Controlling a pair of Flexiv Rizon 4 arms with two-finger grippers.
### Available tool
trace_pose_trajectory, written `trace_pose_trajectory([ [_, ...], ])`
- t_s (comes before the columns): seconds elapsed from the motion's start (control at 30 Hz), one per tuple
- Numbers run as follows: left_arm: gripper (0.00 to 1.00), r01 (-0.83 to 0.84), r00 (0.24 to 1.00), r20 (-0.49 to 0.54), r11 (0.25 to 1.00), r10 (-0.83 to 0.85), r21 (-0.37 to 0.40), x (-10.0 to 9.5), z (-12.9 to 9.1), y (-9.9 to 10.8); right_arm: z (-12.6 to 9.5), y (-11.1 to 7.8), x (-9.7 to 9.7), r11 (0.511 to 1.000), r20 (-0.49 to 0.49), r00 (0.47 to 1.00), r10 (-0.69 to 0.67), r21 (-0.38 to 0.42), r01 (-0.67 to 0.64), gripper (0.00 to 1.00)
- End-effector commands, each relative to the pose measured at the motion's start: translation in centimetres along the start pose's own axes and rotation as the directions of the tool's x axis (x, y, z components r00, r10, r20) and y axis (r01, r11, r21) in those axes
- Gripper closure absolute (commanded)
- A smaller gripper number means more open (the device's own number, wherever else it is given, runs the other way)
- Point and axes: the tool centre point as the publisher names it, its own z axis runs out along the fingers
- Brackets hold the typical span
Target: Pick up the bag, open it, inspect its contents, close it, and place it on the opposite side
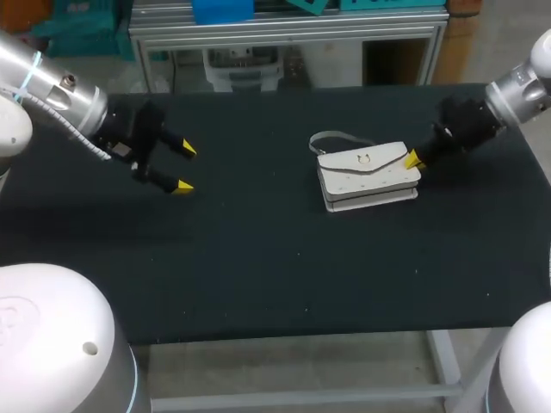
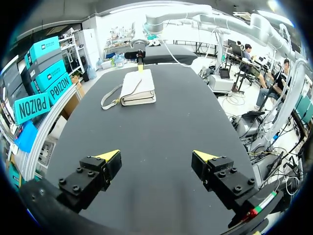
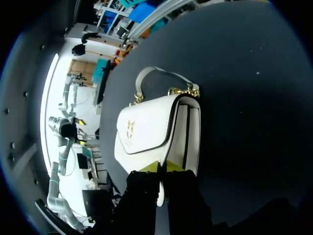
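A white handbag with a gold clasp lies flat on the black table, right of the middle, its flap down and its strap curled behind it. My right gripper is at the bag's right end. In the right wrist view the bag lies just ahead of that gripper, whose yellow tips are pressed together with a thin white edge of the bag's body between the fingers. My left gripper hangs open over the table's left side, far from the bag, and holds nothing.
The dark tabletop lies bare between the left gripper and the bag. The table's front edge runs across the head view, with my arms' white bases at both lower corners.
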Motion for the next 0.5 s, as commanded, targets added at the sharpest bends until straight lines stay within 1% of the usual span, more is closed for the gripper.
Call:
trace_pose_trajectory([
  [0.03, 0.0, -0.001, 1.0, 0.002, 1.0, 0.001, 0.003, 0.0, 0.1, 0.1, 1.5, -2.9, 2.3, 0.99, 0.066, 0.998, 0.008, -0.144, 0.002, 1.0],
  [0.27, 0.0, -0.001, 1.0, 0.002, 1.0, 0.001, 0.003, 0.0, 0.1, 0.1, 5.3, -5.1, 3.9, 0.983, 0.043, 0.998, 0.043, -0.179, -0.035, 1.0],
  [0.37, 0.0, -0.001, 1.0, 0.002, 1.0, 0.001, 0.003, 0.0, 0.1, 0.1, 6.8, -5.7, 4.3, 0.985, 0.012, 0.999, 0.039, -0.166, -0.037, 1.0],
  [0.5, 0.0, -0.001, 1.0, 0.002, 1.0, 0.001, 0.003, 0.0, 0.1, 0.1, 8.7, -5.9, 5.2, 0.99, 0.015, 0.999, 0.028, -0.136, -0.026, 1.0],
])
